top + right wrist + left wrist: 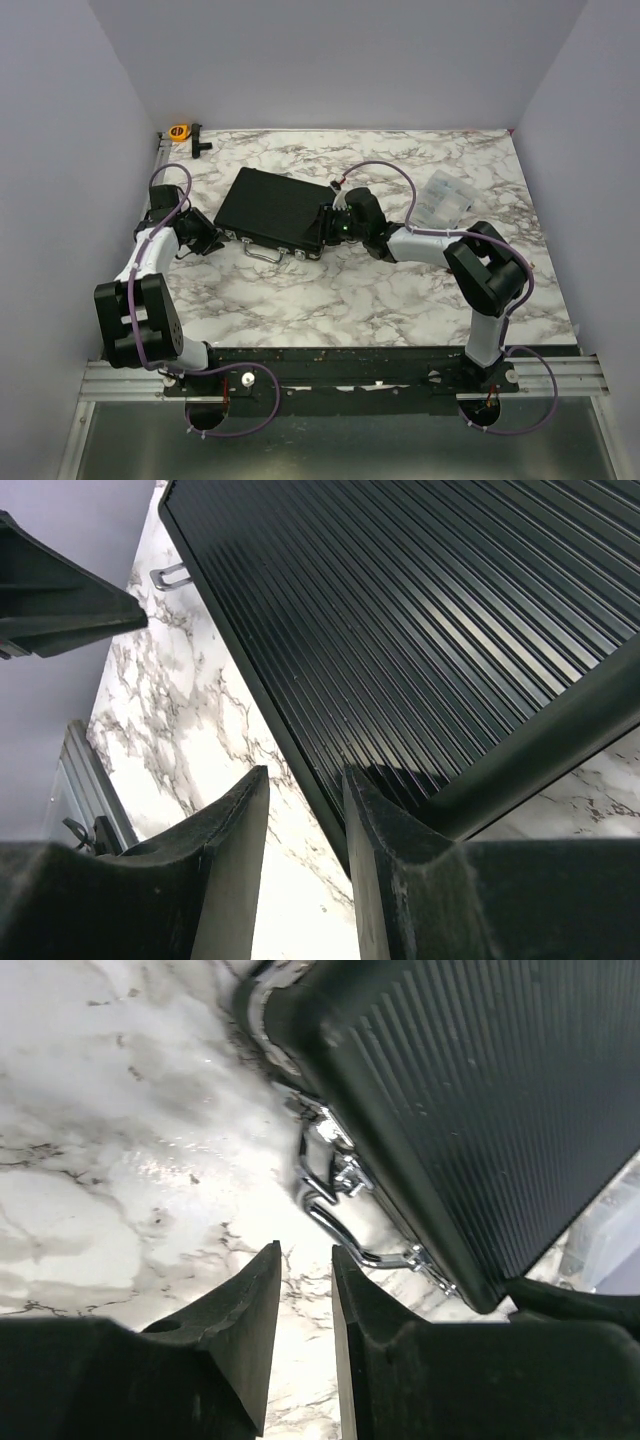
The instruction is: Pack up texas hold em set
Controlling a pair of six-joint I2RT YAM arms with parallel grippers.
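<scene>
The black hinged case (pixel 270 208) lies closed on the marble table, its ribbed lid up and its silver handle (pixel 263 254) facing the near side. No chips, cards or discs show. My left gripper (pixel 208 240) sits at the case's near left corner; in the left wrist view its jaws (pixel 305 1250) stand narrowly apart and empty over bare table, with the handle (pixel 330 1200) and case (pixel 480 1090) just ahead. My right gripper (pixel 328 226) is at the case's right corner; its jaws (pixel 305 772) are narrowly apart, with the right one over the lid's edge (pixel 420 610).
A clear plastic box (pixel 443 198) lies to the right of the case. An orange tape roll (pixel 179 131) and a small black piece (pixel 200 142) sit at the back left corner. White walls enclose the table on three sides.
</scene>
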